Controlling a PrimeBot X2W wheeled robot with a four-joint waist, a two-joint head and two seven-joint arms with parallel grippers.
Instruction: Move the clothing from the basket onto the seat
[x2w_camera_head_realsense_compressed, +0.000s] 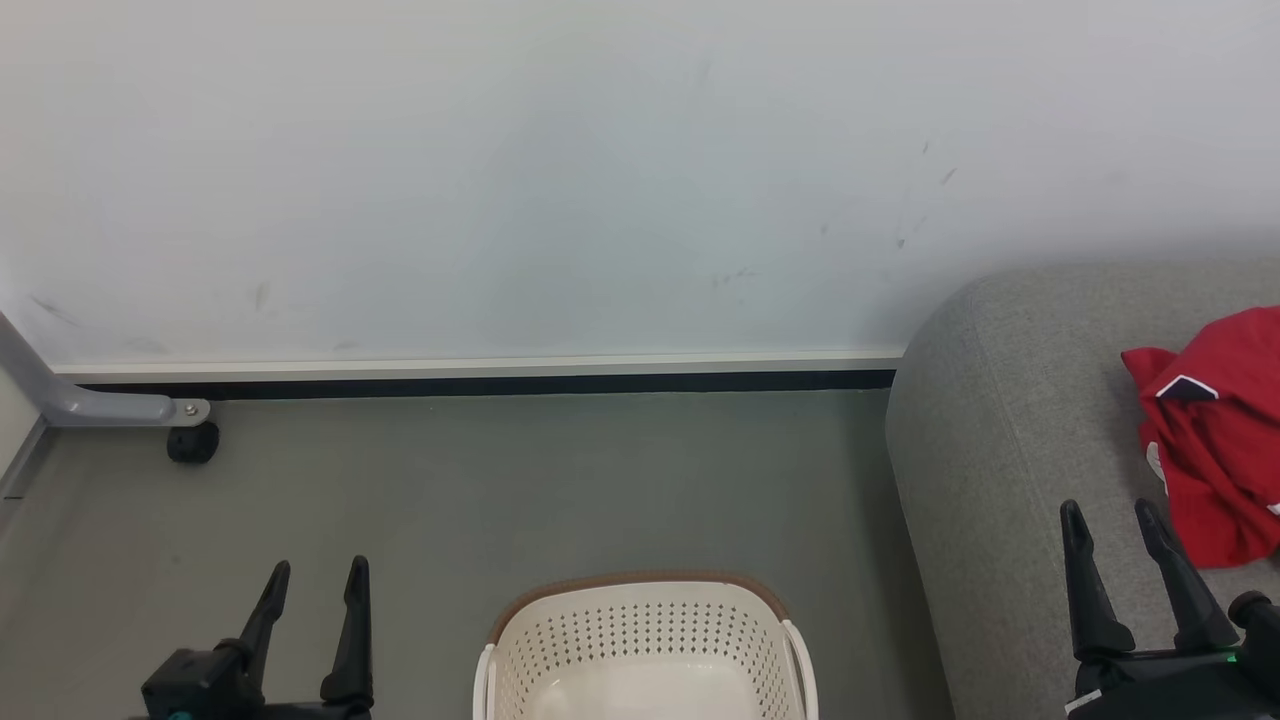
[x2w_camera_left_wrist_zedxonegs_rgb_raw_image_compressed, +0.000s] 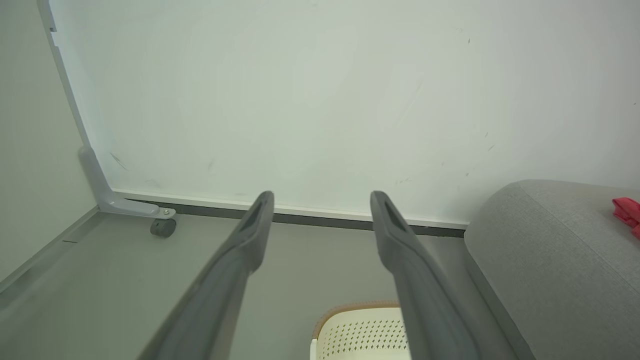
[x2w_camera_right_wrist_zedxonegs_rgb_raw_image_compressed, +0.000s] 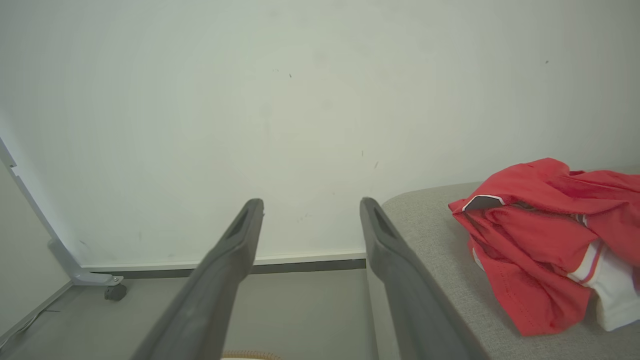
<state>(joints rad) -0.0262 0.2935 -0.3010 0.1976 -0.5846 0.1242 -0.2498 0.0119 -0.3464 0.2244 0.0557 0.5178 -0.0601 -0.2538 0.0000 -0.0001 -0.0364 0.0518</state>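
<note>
the red clothing (x2w_camera_head_realsense_compressed: 1220, 440) lies crumpled on the grey seat (x2w_camera_head_realsense_compressed: 990, 450), just right of and beyond the right gripper (x2w_camera_head_realsense_compressed: 1108, 507), whose fingers stand wide apart, holding nothing. the left gripper (x2w_camera_head_realsense_compressed: 321, 566), also spread wide, hangs over the floor left of the cream basket (x2w_camera_head_realsense_compressed: 640, 625), well apart from the clothing.

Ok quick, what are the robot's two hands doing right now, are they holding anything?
Left gripper: open, holding nothing.
Right gripper: open, holding nothing.
</note>
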